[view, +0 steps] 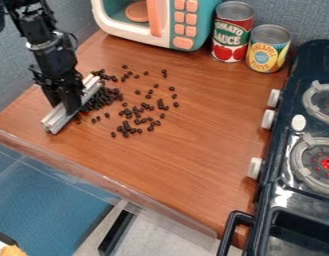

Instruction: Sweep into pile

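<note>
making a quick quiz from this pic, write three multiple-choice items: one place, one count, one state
1. Where is the long silver metal bar?
A) on the stove
B) beside the cans
C) in the black gripper

2. How many metal cans stand near the teal-and-white toy microwave?
A) one
B) two
C) four

3. How do the small dark beans lie?
A) partly bunched, partly scattered
B) all in one pile
C) in a cup

1 C: the gripper straddles it.
2 B: one red label, one yellow.
3 A: dense by the bar, loose to its right.

Toy microwave [183, 25] beside tomato can [233, 32] and pineapple can [267, 49]; black stove [281, 200] opposite
</note>
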Available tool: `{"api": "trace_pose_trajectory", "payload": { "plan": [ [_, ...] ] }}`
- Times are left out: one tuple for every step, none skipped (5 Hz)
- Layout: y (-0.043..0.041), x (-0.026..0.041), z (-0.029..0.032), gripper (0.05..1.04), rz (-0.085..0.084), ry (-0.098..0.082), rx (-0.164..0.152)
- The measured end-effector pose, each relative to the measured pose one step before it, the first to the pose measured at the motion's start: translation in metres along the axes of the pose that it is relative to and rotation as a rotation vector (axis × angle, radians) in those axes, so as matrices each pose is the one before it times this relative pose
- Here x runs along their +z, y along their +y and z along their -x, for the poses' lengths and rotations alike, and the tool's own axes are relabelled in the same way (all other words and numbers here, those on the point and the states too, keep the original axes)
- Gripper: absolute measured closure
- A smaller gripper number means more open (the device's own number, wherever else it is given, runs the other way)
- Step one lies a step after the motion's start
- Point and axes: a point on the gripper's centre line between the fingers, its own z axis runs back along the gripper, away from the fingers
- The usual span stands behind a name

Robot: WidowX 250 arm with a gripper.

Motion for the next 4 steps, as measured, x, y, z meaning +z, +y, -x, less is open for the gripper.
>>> {"api": "trace_pose_trajectory", "payload": {
  "plan": [
    [-0.01904,-0.00427,0.0024,0.705,0.0014,-0.0188,-0.0135],
    [-0.01554,-0.00383,0.0023,0.705,-0.003,-0.0256,-0.0007],
    [-0.02324,-0.00355,0.00123,0.706,0.0097,-0.0094,-0.0048],
    [-0.01652,-0.00272,0.00055,0.707,0.0242,-0.0043,0.0031]
  ]
}}
